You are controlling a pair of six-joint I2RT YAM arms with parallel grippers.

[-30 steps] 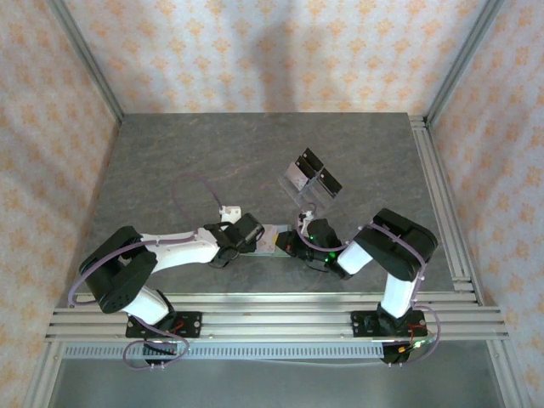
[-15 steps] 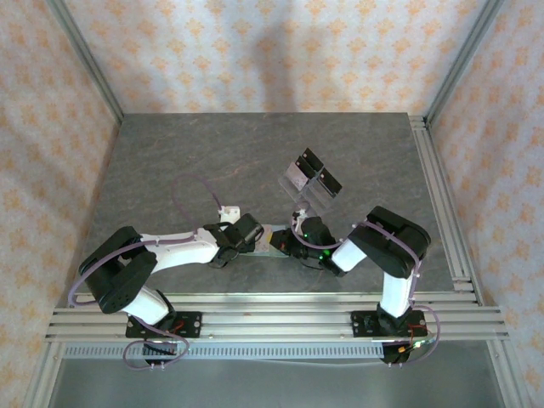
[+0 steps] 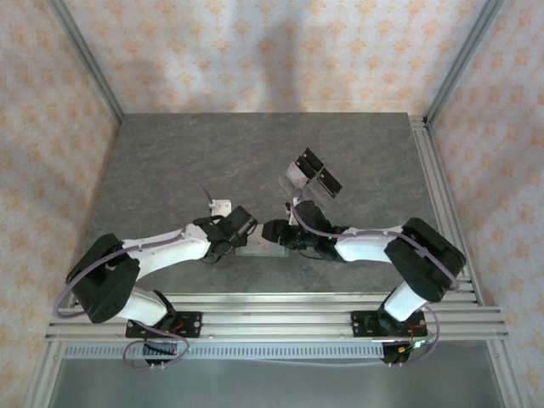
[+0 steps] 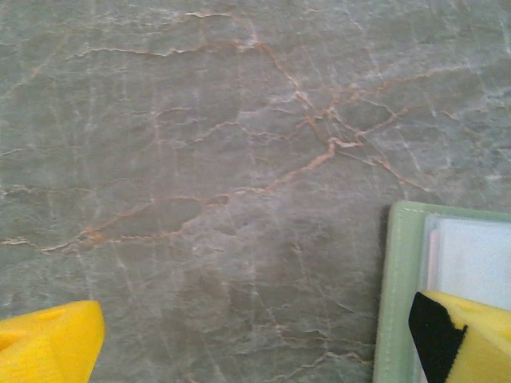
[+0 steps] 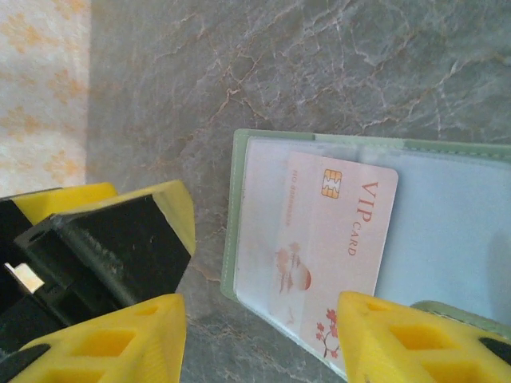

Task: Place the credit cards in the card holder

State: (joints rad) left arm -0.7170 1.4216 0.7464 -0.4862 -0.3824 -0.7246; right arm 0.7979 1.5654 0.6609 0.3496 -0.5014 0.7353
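Note:
The card holder [image 5: 232, 239] lies open on the grey marble table, sage green with a clear sleeve inside. One pink credit card [image 5: 335, 239], printed "VIP CARD" and carrying a chip, rests slanted on the open holder, its lower part under the sleeve. My right gripper [image 5: 259, 343] is open just above it, one yellow finger on each side, and grips nothing. My left gripper [image 4: 255, 343] is open wide, its right finger [image 4: 467, 339] over the holder's edge [image 4: 399, 295]. From above, both grippers [image 3: 240, 231] [image 3: 274, 234] meet over the holder [image 3: 255, 247].
A clear acrylic stand with black panels [image 3: 308, 178] stands behind the right gripper, near the table's middle. The left gripper's black-and-yellow finger [image 5: 112, 239] sits close to the holder's left edge. Aluminium rails [image 3: 272, 319] run along the near edge.
My right gripper has gone from shut to open and reached left as its arm stretched out. The holder has slid slightly left, and the left arm has shifted with it.

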